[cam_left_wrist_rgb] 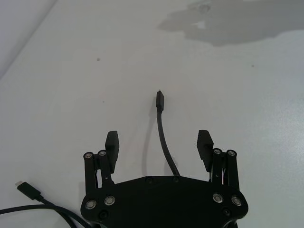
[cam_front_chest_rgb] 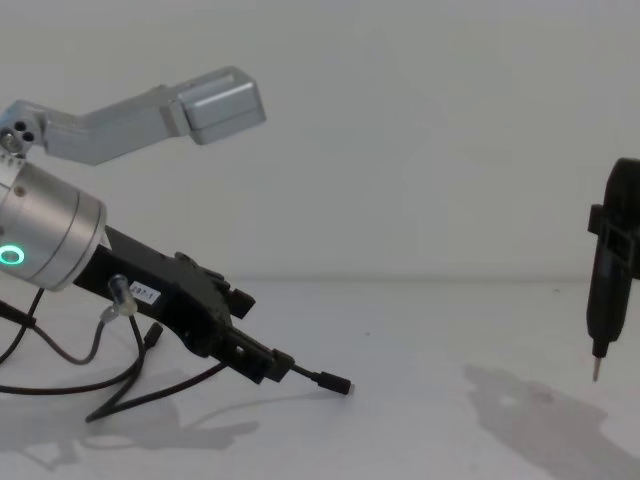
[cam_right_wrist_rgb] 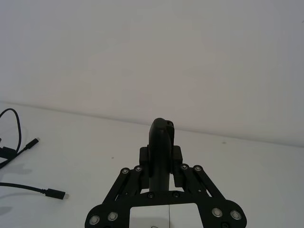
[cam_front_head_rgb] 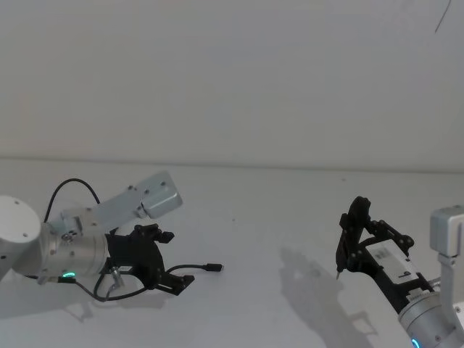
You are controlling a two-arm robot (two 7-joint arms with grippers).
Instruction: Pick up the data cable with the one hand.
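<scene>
one white table (cam_front_head_rgb: 275, 217); left tool (cam_left_wrist_rgb: 158, 138) agape astride cable (cam_left_wrist_rgb: 162, 129), right tool (cam_right_wrist_rgb: 161, 162) tight round pen (cam_right_wrist_rgb: 160, 132)

Table (cam_left_wrist_rgb: 71, 71) is smooth matt white, no gloss really. The cable (cam_left_wrist_rgb: 166, 145) has a black rubbery-looking sheath with a faint sheen. Left gripper (cam_left_wrist_rgb: 158, 138) looks like matt black plastic with shiny metal screws (cam_left_wrist_rgb: 109, 200), and the wrist cylinder (cam_front_chest_rgb: 55, 240) is satin silver metal. The pen tool (cam_front_chest_rgb: 610, 270) is matt black with a bare metal tip (cam_front_chest_rgb: 597, 372).

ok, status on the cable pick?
Left hand open, low at the table, data cable running between its fingers, not gripped. Right hand off right, shut on pen-like tool. Nothing in the way.
</scene>
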